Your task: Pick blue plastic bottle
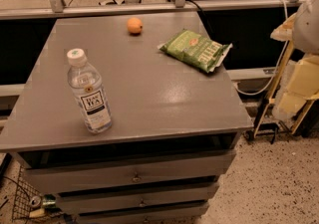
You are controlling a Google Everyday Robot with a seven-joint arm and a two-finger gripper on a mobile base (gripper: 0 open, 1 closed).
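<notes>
Dim warm light; hand [300, 86] at right edge.

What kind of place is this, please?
Probably a robot lab or workshop: a gray drawer cabinet on a speckled floor, loose cables near metal rails, and the gripper at the right edge, apart from the bottle.

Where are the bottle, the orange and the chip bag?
Bottle [89, 96], camera view, on its label.
Orange [134, 25], camera view, its middle.
Chip bag [196, 50], camera view, centre of the green pack.
Gripper [300, 83], camera view, pale part at the right edge, far from the bottle.
</notes>
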